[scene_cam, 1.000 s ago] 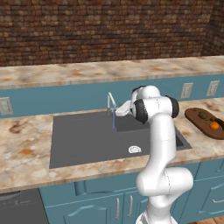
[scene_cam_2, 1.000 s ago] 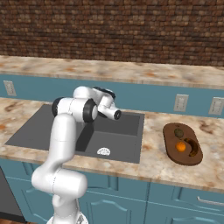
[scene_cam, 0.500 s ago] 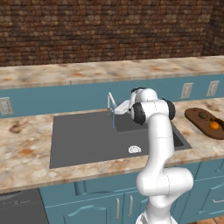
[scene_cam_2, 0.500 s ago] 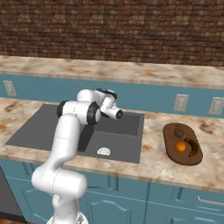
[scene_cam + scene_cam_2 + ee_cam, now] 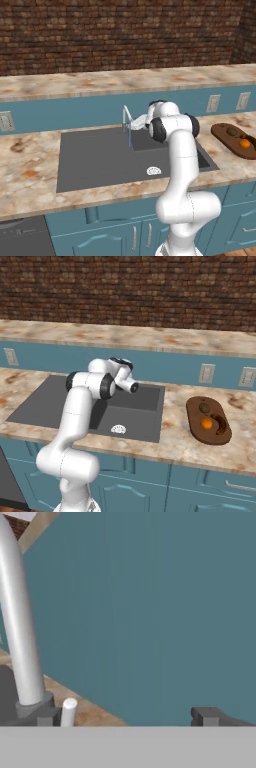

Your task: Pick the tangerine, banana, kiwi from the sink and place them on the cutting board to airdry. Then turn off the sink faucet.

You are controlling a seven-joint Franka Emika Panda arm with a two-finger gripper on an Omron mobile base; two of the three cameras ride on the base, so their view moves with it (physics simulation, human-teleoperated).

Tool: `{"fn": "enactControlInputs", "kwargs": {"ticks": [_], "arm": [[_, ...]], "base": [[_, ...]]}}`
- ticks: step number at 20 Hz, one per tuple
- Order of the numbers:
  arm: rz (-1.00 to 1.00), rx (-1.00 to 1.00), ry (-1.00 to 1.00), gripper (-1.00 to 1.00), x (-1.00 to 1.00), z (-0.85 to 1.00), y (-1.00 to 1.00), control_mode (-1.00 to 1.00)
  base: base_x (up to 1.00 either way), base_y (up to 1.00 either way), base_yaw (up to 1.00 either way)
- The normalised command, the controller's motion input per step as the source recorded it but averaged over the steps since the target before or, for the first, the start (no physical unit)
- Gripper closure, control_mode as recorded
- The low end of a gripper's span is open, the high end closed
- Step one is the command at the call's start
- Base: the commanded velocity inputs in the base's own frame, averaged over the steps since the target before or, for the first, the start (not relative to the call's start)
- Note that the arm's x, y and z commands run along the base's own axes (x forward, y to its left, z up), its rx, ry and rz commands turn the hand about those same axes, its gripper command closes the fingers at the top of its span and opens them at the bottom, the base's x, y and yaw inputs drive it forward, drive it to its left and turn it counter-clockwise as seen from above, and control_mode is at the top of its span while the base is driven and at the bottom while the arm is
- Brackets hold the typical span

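Up close, in the hand view, the gripper (image 5: 132, 717) is seen with its two dark fingertips (image 5: 207, 716) spread wide apart and nothing held between them. The silver stem of the sink faucet (image 5: 20, 632) rises just beside the left tip, and a short white lever (image 5: 68, 711) stands at its foot, touching or nearly touching that tip; which of the two cannot be told. Behind them a teal backsplash wall (image 5: 150, 612) is faced. From the left base view the faucet (image 5: 127, 119) is seen whole, with its bent spout and a thin blue water stream (image 5: 130, 137) falling into the sink (image 5: 100, 160); the hand is held just beside the faucet, but its fingers are hidden by the wrist. In the right base view the faucet is covered by the arm, and the hand is seen only as a white cylinder above the rear rim of the sink (image 5: 150, 406). The cutting board (image 5: 192, 421) is better shown there, on the counter (image 5: 170, 441) well apart from the gripper, with the tangerine (image 5: 206, 423), the kiwi (image 5: 204, 407) and the banana (image 5: 219, 425) lying on it. In the left base view the board (image 5: 222, 137) is cut off at the edge, and the banana is hard to make out. A white drain (image 5: 153, 171) is seen on the sink floor.
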Motion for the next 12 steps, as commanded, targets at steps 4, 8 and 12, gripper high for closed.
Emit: {"fn": "enactControlInputs", "kwargs": {"ticks": [4,8,12], "arm": [[0.0,0.04,0.0,-1.0,0.27,0.0,0.65,-1.0],[0.06,0.05,0.0,-1.0,0.42,0.0,0.79,-1.0],[0.24,0.1,0.05,-1.0,0.63,0.0,0.85,-1.0]], "base": [[0.0,0.0,0.0],[0.0,0.0,0.0],[0.0,0.0,0.0]]}}
